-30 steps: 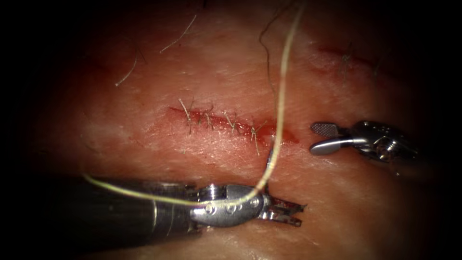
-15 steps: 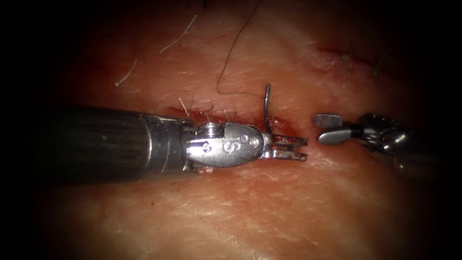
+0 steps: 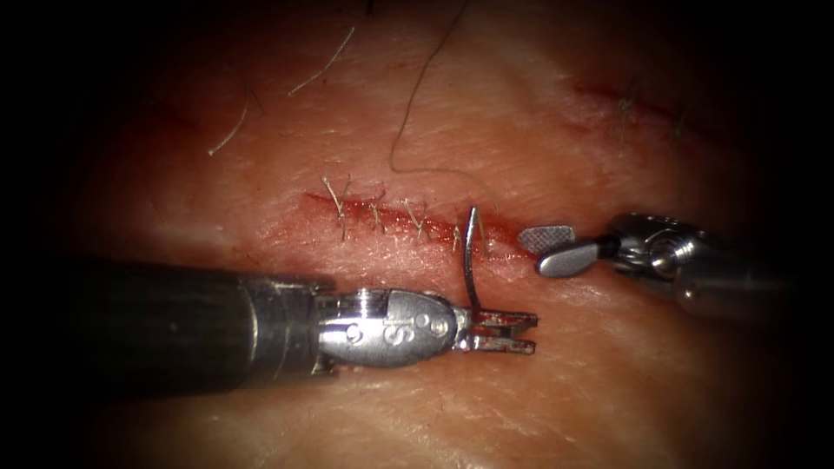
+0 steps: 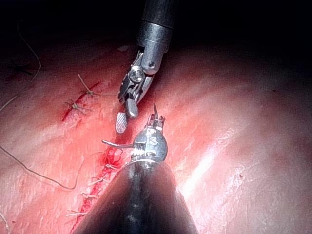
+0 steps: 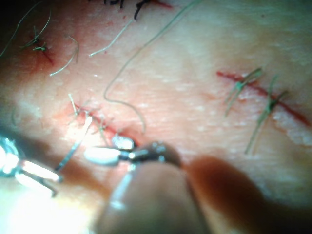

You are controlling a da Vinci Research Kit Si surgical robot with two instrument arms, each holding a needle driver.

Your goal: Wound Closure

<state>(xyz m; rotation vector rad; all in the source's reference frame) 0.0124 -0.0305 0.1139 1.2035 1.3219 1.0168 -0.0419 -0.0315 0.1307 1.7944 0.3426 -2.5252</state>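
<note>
I hold the needle (image 3: 470, 256) near its pointed end in the left tool (image 3: 504, 331), clear of the tissue (image 3: 608, 382) below the cut (image 3: 408, 221); the right tool (image 3: 550, 249) gapes empty beside it, risking a collision.

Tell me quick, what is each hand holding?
Left hand: closed on the curved needle at its lower end; the needle stands free of the tissue.
Right hand: open, holding nothing.
</note>
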